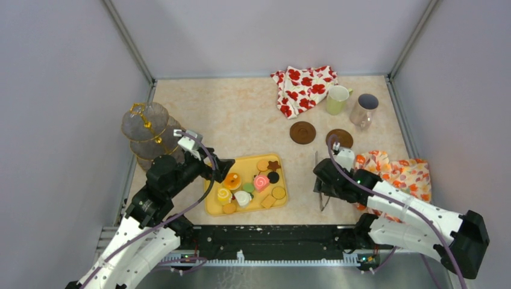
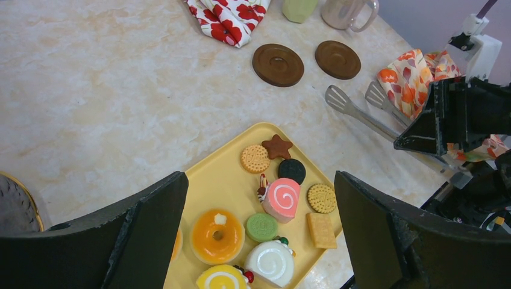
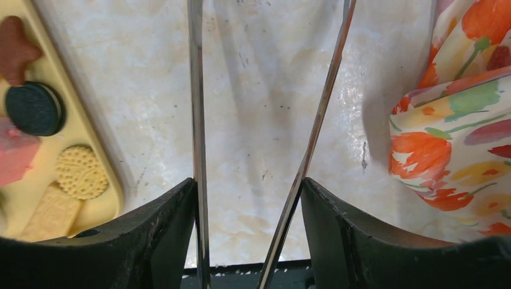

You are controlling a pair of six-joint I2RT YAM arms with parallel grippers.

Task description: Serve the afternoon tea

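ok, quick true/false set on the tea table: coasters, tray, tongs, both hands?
1. Both round brown coasters are bare; the pale-yellow mug and the greyish mug stand off them. True.
2. The yellow tray is empty. False: it holds the toy sweets.
3. The long metal tongs run between the right hand's fingers. True.
4. The left hand is shut on a biscuit. False: it is open above the tray, holding nothing.

Beige marbled table [image 1: 241,114]. Far side: red-flowered cloth [image 1: 304,87], pale-yellow mug [image 1: 337,99], greyish mug [image 1: 364,108] beside it. Middle: brown coasters [image 1: 302,132], two, apart. Near side: yellow tray [image 1: 244,165], metal tongs [image 2: 339,100] right of it, orange-flowered cloth [image 1: 404,174]. Left edge: tiered glass stand [image 1: 147,129].
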